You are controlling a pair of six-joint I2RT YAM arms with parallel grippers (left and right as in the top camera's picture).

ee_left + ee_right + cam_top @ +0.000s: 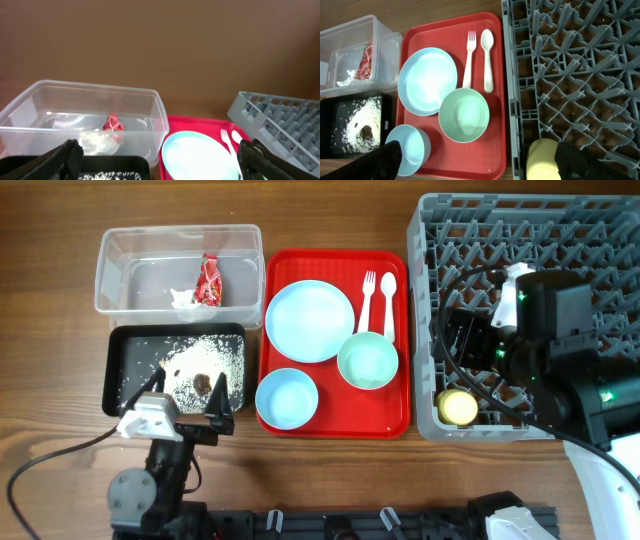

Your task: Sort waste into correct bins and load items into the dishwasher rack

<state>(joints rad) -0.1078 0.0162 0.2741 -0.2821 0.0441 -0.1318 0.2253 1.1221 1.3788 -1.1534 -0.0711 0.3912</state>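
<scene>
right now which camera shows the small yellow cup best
Overhead: the small yellow cup shows nearly whole, in the grey pegged plastic dishwasher rack. Right wrist crops the cup at the frame's bottom edge; left wrist misses it.

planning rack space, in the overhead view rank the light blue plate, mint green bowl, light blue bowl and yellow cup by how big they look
1. light blue plate, clearly the largest
2. mint green bowl and light blue bowl: they look about alike, so not ranked against each other
3. yellow cup, the smallest
</scene>
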